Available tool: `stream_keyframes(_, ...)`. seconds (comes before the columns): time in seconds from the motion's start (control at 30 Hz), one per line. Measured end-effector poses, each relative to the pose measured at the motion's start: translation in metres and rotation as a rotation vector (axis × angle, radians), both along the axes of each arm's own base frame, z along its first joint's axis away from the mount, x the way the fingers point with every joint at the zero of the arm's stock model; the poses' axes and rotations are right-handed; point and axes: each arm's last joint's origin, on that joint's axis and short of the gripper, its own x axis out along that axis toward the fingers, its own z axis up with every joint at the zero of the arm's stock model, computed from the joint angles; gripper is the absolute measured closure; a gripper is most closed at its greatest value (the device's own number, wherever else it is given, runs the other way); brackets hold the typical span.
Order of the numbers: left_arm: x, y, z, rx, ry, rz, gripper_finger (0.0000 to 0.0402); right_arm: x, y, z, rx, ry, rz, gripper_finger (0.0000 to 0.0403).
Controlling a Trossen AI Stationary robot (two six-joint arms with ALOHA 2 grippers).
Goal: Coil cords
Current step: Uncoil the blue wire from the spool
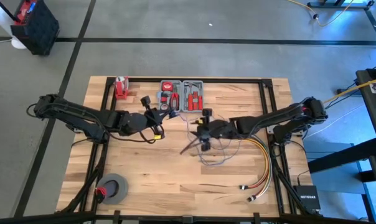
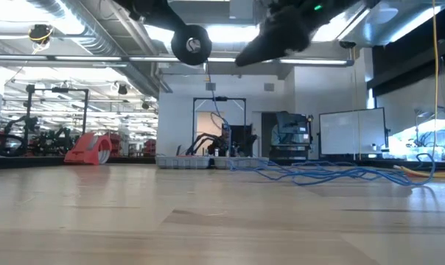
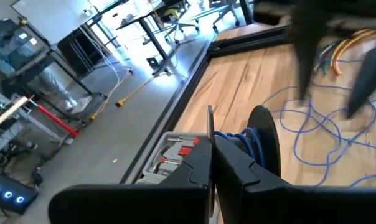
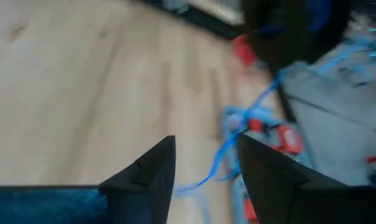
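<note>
On your wooden table (image 1: 150,168) the blue cords (image 1: 214,149) lie in loose loops near the middle, beside the tool tray (image 1: 182,95) — your right gripper (image 1: 195,144) hangs over them with fingers spread and nothing between them, and your left gripper (image 1: 166,111) — fingers pressed tight — holds a spool (image 3: 263,140) wound with blue cord.

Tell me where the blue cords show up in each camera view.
High view: blue cords loose at table centre, under the right pincer.
Low view: strewn on the tabletop, right of centre.
Left wrist: loops on wood.
Right wrist: strand between the fingers.
Shared landmark: tool tray.
</note>
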Motion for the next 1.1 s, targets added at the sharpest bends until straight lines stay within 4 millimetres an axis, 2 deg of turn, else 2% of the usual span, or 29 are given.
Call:
stream_keyframes(0.17, 0.000, -0.004, 0.000, 0.008, 0.004, -0.019, 0.0402, 0.022, -0.018, -0.011, 0.017, -0.107, -0.044, 0.0230)
stream_keyframes(0.3, 0.000, -0.004, 0.000, 0.007, 0.002, -0.021, 0.0402, 0.035, -0.029, -0.021, 0.055, -0.172, -0.014, 0.0231)
stream_keyframes(0.53, 0.000, -0.004, 0.000, 0.006, 0.002, -0.019, 0.0402, 0.043, -0.038, -0.028, 0.067, -0.214, -0.026, 0.0242)
stream_keyframes(0.63, 0.000, -0.004, 0.000, 0.005, 0.001, -0.019, 0.0402, 0.043, -0.039, -0.028, 0.042, -0.210, -0.020, 0.0285)
stream_keyframes(0.77, 0.000, -0.004, 0.000, 0.005, 0.001, -0.019, 0.0402, 0.043, -0.041, -0.026, 0.013, -0.220, -0.031, 0.0376)
stream_keyframes(0.83, 0.000, -0.004, 0.000, 0.002, -0.001, -0.018, 0.0402, 0.043, -0.043, -0.027, -0.003, -0.213, -0.069, 0.0394)
stream_keyframes(0.93, 0.000, -0.004, 0.000, 0.003, 0.001, -0.019, 0.0402, 0.041, -0.044, -0.031, -0.001, -0.175, -0.097, 0.0367)
stream_keyframes(1.1, -0.001, -0.005, 0.000, 0.004, 0.003, -0.021, 0.0402, 0.039, -0.044, -0.034, 0.039, -0.142, -0.130, 0.0282)
